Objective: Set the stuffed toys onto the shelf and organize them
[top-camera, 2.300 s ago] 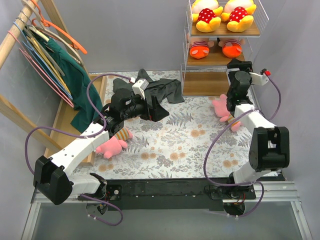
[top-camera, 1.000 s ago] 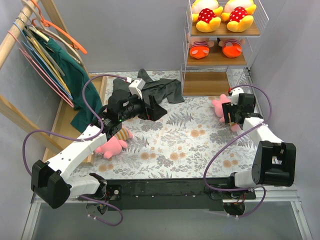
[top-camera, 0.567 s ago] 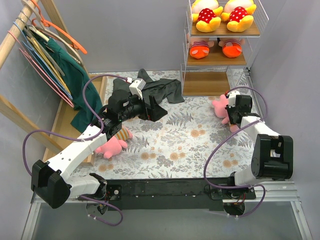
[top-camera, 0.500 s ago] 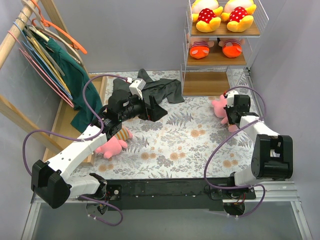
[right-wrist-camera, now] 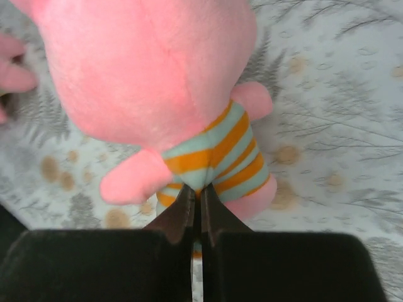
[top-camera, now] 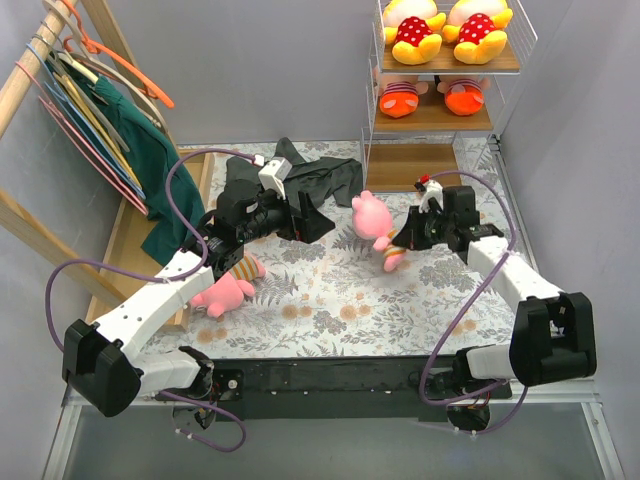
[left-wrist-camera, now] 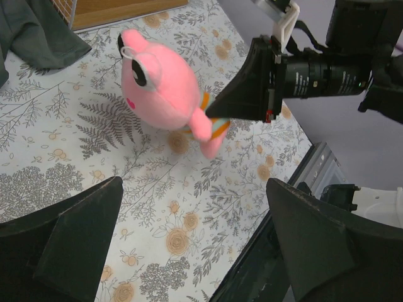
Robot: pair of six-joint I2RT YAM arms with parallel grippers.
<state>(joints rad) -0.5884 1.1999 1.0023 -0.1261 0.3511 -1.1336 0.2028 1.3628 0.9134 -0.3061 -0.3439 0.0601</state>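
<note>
The right tool (right-wrist-camera: 196, 192) is pinching the striped shirt of a pink stuffed toy (top-camera: 372, 215), holding it over the floral desk (top-camera: 340, 300) in front of the shelf (top-camera: 410, 170), while the left tool (left-wrist-camera: 195, 189) is gaping wide, gripping nothing.

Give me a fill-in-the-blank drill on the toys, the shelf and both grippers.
1. The right gripper is shut on the ___ shirt of the pink toy.
2. The left gripper stands ___.
3. The top board of the shelf holds ___ yellow toys.
4. A second pink toy lies nearer the ___ gripper.

Missing words: striped; open; two; left.
</note>
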